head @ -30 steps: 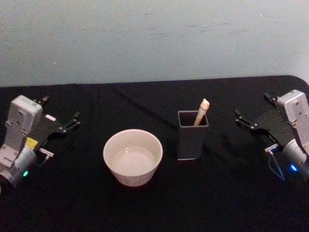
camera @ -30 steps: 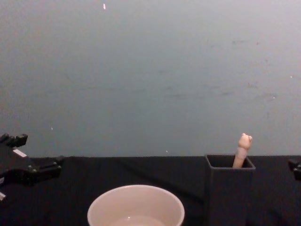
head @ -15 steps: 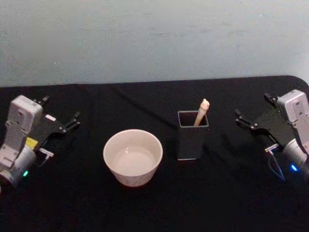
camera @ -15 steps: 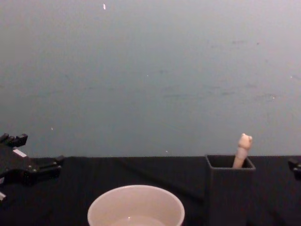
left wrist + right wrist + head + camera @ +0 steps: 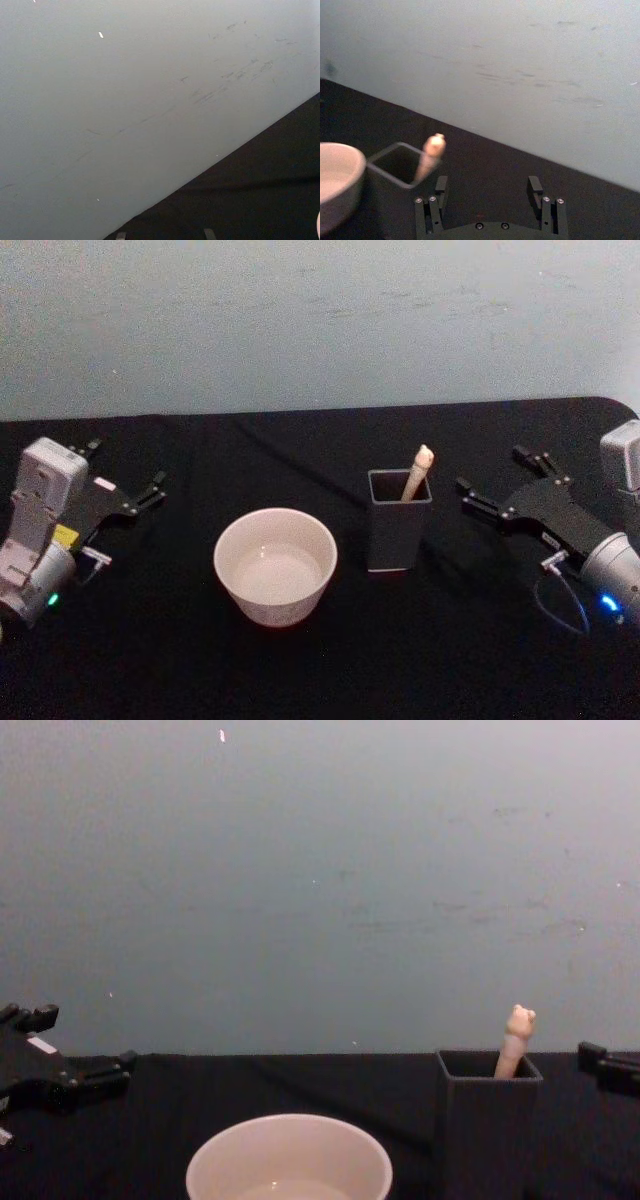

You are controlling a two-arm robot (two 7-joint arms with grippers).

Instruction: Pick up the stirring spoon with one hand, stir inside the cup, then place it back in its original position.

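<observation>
Spoon in holder, cup beside (right gripper near)

A dark grey square holder stands on the black table before a pale wall.

Cup sits mid-table, toward the front edge. Holder stands just right of the cup, apart from it. Stirring spoon stands in the holder, tilted, its knob above the rim. Left gripper sits by the left edge, well apart from the cup. Right gripper sits near the holder's right side, not touching.
</observation>
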